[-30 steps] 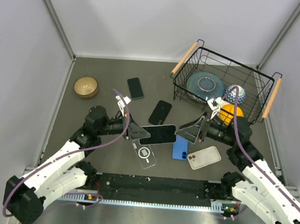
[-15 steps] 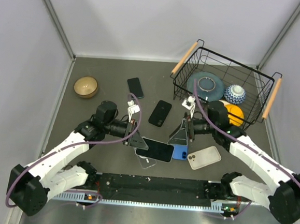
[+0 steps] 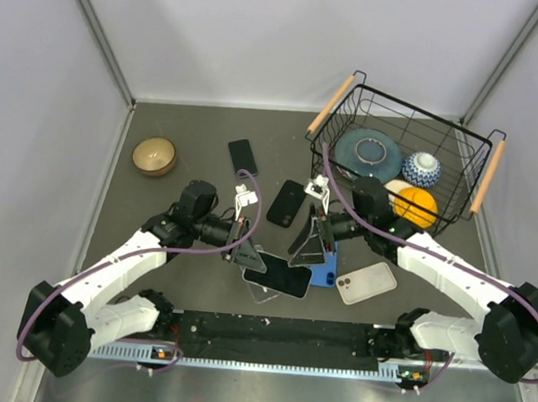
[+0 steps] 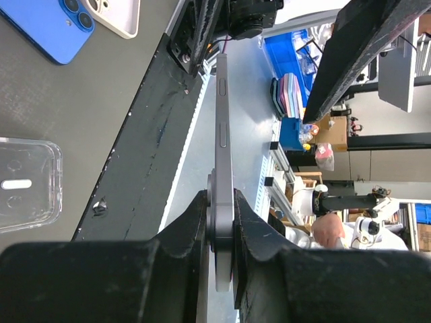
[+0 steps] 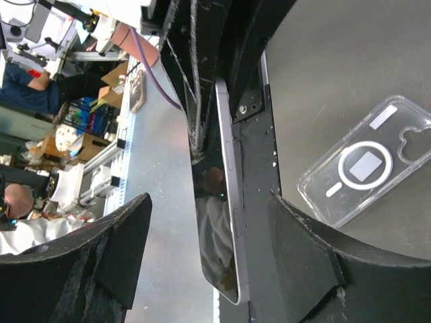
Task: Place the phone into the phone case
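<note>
**A:** What sits on the dark grey counter (image 3: 191, 125)?

**B:** A black wire basket with wooden handles (image 3: 425, 112), at the back right.

**A:** And the left hand (image 4: 221, 202)?

**B:** Clamped tight on one end of the slim black phone (image 4: 222, 121), pressing both its faces.

**A:** The right hand (image 5: 210, 202)?

**B:** Spread wide, straddling the phone's other end with a gap on each side.

**A:** So where is the phone?

**B:** Near the front middle, tilted, partly covering the clear plastic phone case (image 5: 367, 165) when seen from overhead.
</note>
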